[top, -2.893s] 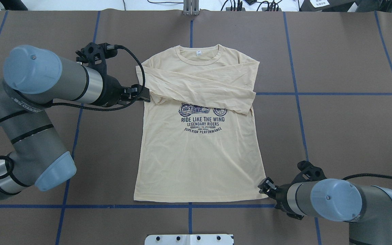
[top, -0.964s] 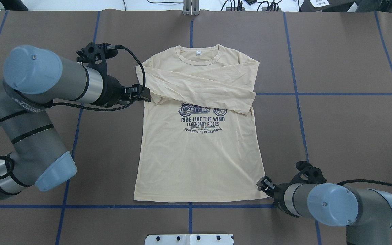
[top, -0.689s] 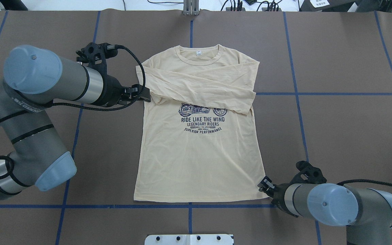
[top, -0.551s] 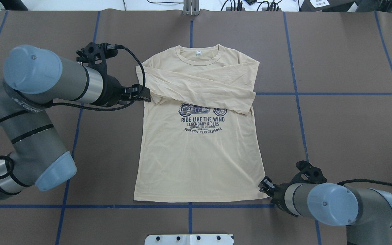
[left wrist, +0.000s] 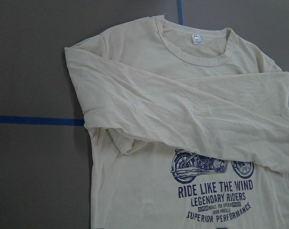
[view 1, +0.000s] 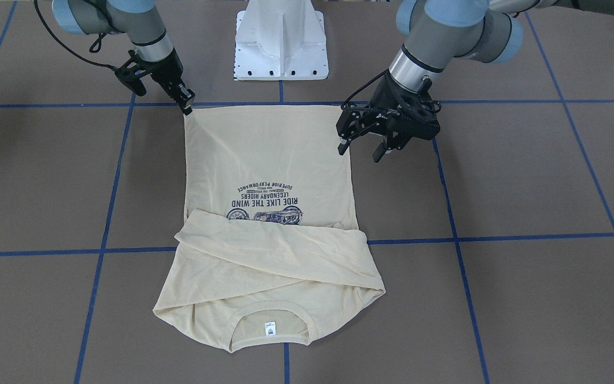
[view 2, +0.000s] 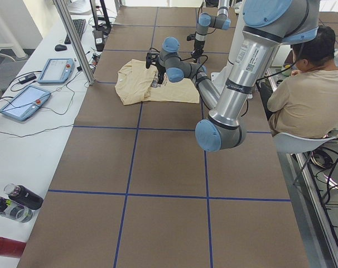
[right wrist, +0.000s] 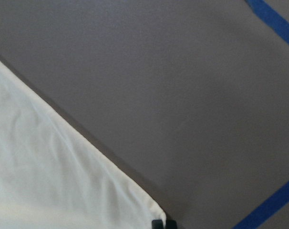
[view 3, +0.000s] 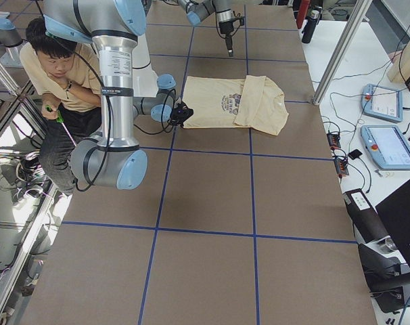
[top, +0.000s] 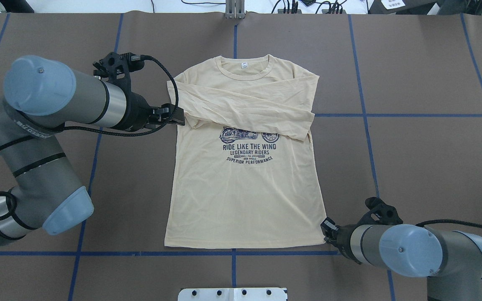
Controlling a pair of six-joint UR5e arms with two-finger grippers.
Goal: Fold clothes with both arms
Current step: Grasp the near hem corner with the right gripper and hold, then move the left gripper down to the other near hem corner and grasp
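The pale cream-yellow T-shirt (top: 245, 192) lies flat, print up, on the brown table, with both long sleeves folded across the chest and the collar (view 1: 269, 320) away from the robot. My right gripper (view 1: 188, 108) is low at the hem corner on my right. In the right wrist view its fingertips (right wrist: 157, 223) are pressed together right at the tip of that corner (right wrist: 135, 200). My left gripper (view 1: 360, 149) hangs open well above the shirt's left side, near the armpit (top: 184, 123), holding nothing. The left wrist view shows the shirt (left wrist: 182, 119) and some of the taped table around it.
The white pedestal base (view 1: 281, 40) stands just behind the hem. Blue tape lines (top: 366, 115) grid the table. A seated person (view 2: 308, 95) is beside the robot. Tablets (view 2: 57, 70) and bottles (view 2: 13, 204) sit on the side bench.
My right arm has shifted slightly and its gripper has settled in at the hem corner. The left arm and the shirt have not moved.
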